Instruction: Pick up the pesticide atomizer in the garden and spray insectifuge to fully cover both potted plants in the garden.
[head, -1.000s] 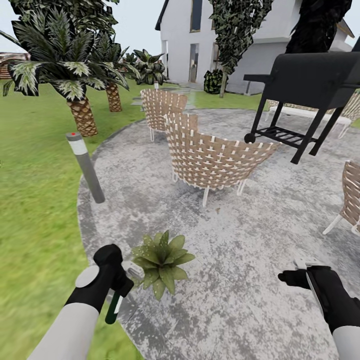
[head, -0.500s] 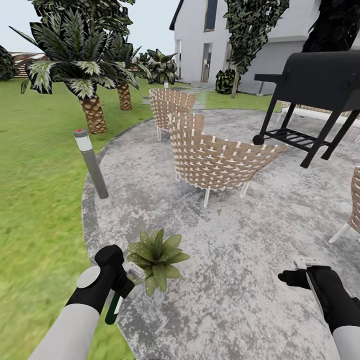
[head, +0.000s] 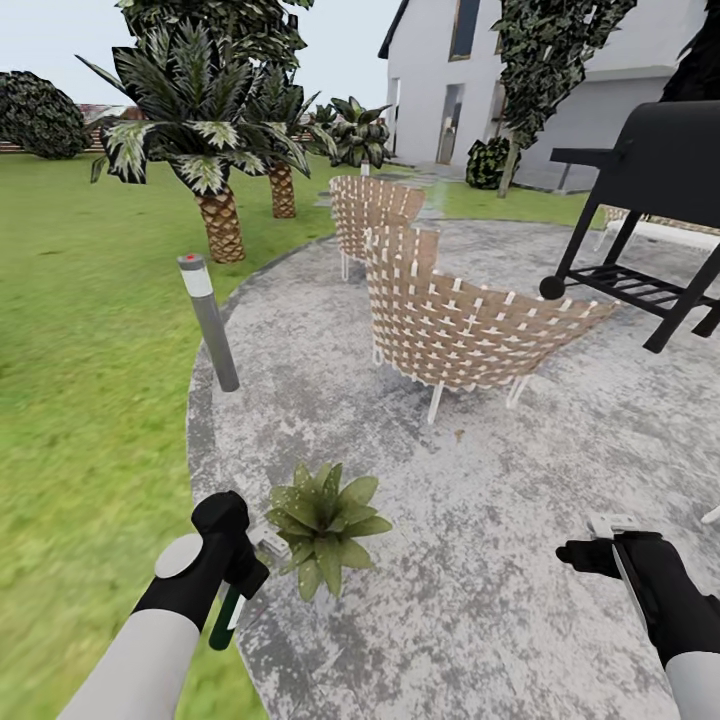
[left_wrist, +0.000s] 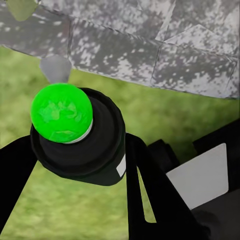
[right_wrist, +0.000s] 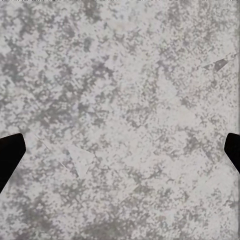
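Note:
My left gripper (head: 238, 565) is shut on the pesticide atomizer (head: 224, 618), a slim dark green bottle that hangs down from the hand at the patio's edge. In the left wrist view the bottle (left_wrist: 95, 145) shows end-on, with a bright green cap between the black fingers (left_wrist: 150, 190). One potted plant (head: 322, 522), a low rosette of pointed green leaves, sits on the paving just right of that hand. Over bare paving at the lower right, my right gripper (head: 592, 556) stands open, its fingertips (right_wrist: 10, 155) wide apart with nothing between them.
A grey bollard light (head: 210, 322) stands at the lawn's edge beyond the plant. Two wicker chairs (head: 460, 320) are on the patio ahead, and a black grill (head: 660, 190) is at the far right. Palms (head: 215, 200) grow on the lawn (head: 80, 380) to the left.
The whole picture has shifted right, so the camera has turned left. Both arms keep their pose, and the bottle stays in my left gripper beside the plant.

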